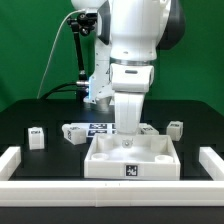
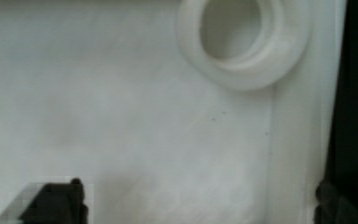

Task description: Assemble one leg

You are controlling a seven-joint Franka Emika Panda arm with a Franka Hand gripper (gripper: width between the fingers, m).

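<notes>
The large white moulded tray-like piece (image 1: pixel 130 158) lies at the front centre of the black table, with a tag on its front face. My gripper (image 1: pixel 127 136) hangs straight down onto its back part. In the wrist view my gripper (image 2: pixel 199 203) is open: both dark fingertips (image 2: pixel 55 203) stand wide apart, one over the tray's flat white surface (image 2: pixel 140 120) and one outside its back wall, close to a round socket (image 2: pixel 243 40). The tray's back wall is between them. Small white tagged legs lie loose: one at the exterior view's far left (image 1: pixel 36 137), one left of the tray (image 1: pixel 73 133), one at the right (image 1: pixel 175 128).
The marker board (image 1: pixel 98 127) lies behind the tray. Another small white part (image 1: pixel 148 128) sits just right of my arm in the exterior view. A low white wall borders the table at the left (image 1: pixel 10 160), the right (image 1: pixel 212 160) and the front.
</notes>
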